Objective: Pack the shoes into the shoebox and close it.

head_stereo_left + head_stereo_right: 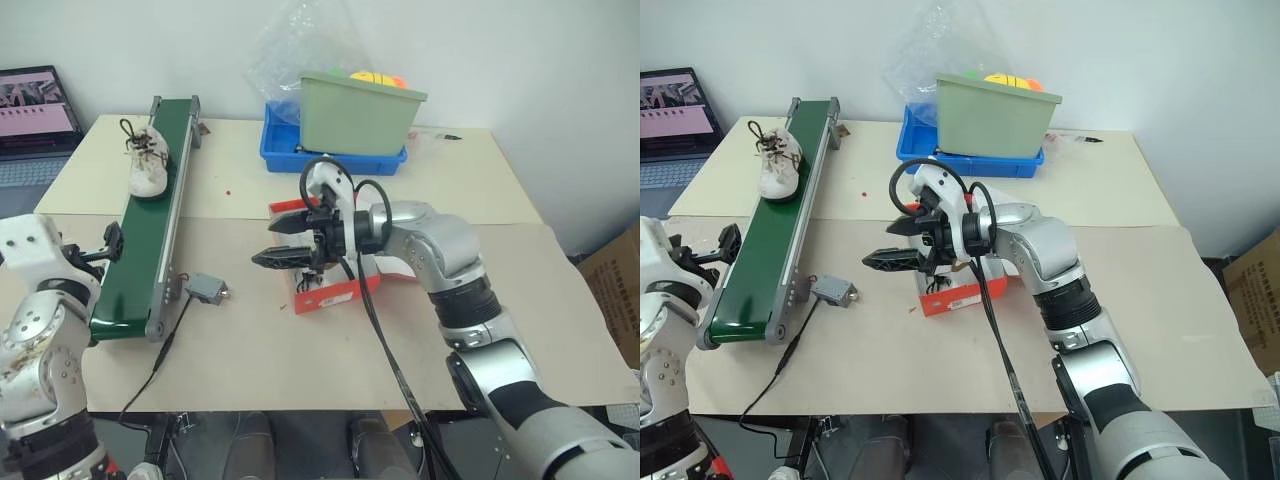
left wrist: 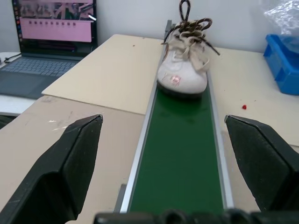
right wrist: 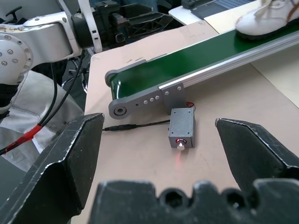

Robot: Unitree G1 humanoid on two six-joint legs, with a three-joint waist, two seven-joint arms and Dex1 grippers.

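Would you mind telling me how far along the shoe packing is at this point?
Nothing looks packed yet. One shoe sits on the green conveyor, and the left gripper, open, faces it from the belt's near end. The right gripper is open and empty in front of the red shoebox. Left: picking the shoe, boxing it, closing the lid.

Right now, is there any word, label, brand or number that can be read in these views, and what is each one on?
None can be read.
Laptop screen: pink page with lines of text, too blurred to read.
Shoe on the green conveyor belt: small reddish mark at the heel, too small to read.
Shoebox: mostly hidden behind the right gripper; no print legible.
Small grey box: a red light, no label.
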